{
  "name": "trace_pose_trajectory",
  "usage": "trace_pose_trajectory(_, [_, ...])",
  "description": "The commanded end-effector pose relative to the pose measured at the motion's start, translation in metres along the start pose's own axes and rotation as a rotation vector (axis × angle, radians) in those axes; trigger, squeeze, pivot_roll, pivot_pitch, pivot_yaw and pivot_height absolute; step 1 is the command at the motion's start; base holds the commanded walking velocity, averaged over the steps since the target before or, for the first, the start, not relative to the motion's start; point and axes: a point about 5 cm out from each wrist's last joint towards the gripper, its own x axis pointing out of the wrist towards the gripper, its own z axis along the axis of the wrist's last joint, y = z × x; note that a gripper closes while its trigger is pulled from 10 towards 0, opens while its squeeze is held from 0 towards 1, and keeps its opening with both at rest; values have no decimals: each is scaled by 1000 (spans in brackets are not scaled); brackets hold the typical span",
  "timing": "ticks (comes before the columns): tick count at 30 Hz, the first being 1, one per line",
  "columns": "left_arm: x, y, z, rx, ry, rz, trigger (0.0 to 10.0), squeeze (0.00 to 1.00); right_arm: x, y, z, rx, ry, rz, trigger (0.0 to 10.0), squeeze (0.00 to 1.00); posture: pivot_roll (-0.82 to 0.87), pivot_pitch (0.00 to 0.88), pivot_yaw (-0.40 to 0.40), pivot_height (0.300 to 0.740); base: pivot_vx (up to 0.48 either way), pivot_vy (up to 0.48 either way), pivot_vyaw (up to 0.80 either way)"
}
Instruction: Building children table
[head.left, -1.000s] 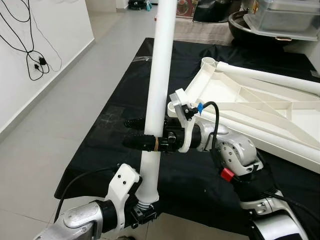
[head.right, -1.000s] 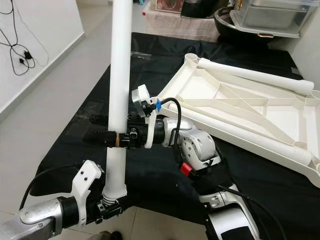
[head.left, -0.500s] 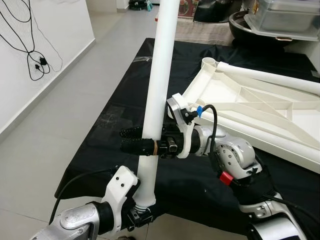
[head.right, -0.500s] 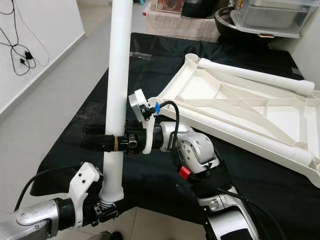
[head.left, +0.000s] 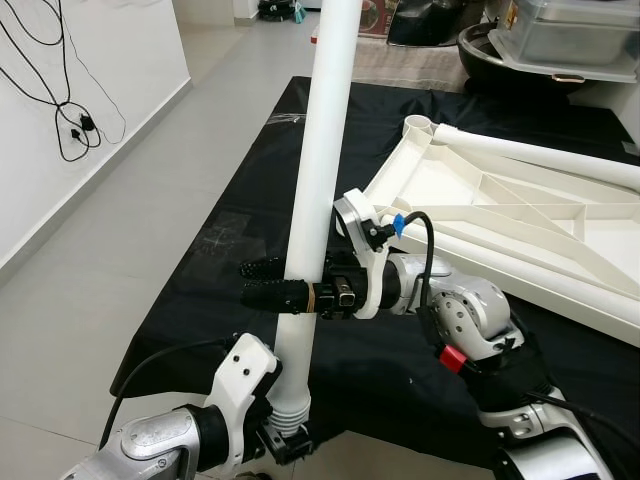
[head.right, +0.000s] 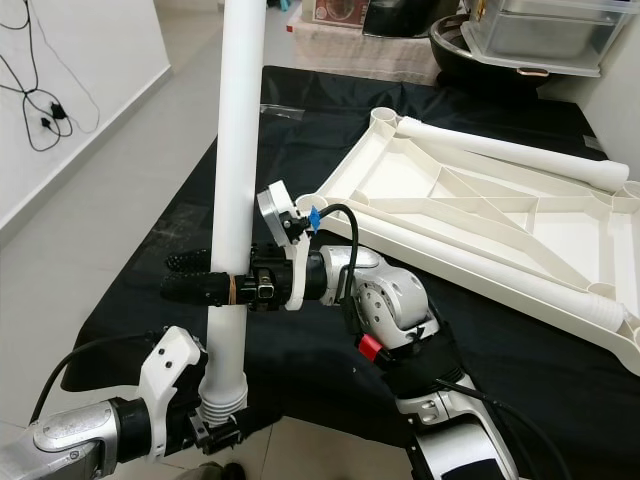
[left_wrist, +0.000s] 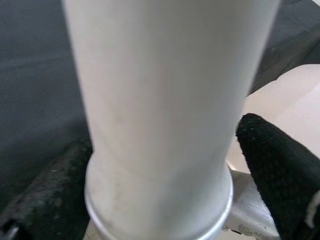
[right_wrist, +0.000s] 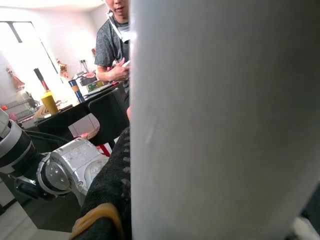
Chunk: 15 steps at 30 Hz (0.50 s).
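- A long white table leg (head.left: 318, 170) stands nearly upright in front of the robot, leaning a little, its top running past the upper edge of the head views.
- The right gripper (head.left: 262, 282) reaches across from the robot's right at about the leg's lower third; its two black fingers (head.left: 270, 292) point toward the robot's left with the leg passing between them, and they are closed onto the leg.
- In the right wrist view the leg (right_wrist: 225, 120) lies right against one dark finger (right_wrist: 107, 195), which has a yellowish band near its base.
- The left gripper (head.left: 282, 440) sits at the leg's bottom end, where the ribbed threaded tip (head.left: 288, 408) narrows; the tip is seated between its fingers.
- In the left wrist view the black fingers (left_wrist: 277, 175) flank the leg's collar on both sides, close to it; whether they press it or merely bracket it cannot be told.
- The white tabletop (head.left: 520, 215) lies upside down on a black-covered surface (head.left: 250, 180) to the robot's right, ribs upward, with another leg (head.left: 540, 155) lying along its far edge.
- A person (right_wrist: 112, 47) in a grey shirt appears in the right wrist view's background.
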Motion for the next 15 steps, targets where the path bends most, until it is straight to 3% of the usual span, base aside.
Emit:
trace_pose_trajectory(1, [4,-19,10,7,-56,-128,10000,1000,-4,-3,0,-19,17,-61,0,0,91,142,5,740,0,0,0])
trace_pose_trajectory(6, [6,-8,12,45,-63,-36,10000,1000,-4,-3,2,-24,14,-61,0,0,89,144,4,740,0,0,0])
trace_pose_trajectory(7, [6,-7,11,46,-59,-27,10000,0,-4,-4,3,-23,11,-63,0,0,89,144,4,740,0,0,0])
trace_pose_trajectory(15, [2,3,5,53,-31,27,10000,0,-5,-7,15,-28,-48,-80,0,0,91,145,6,740,0,0,0])
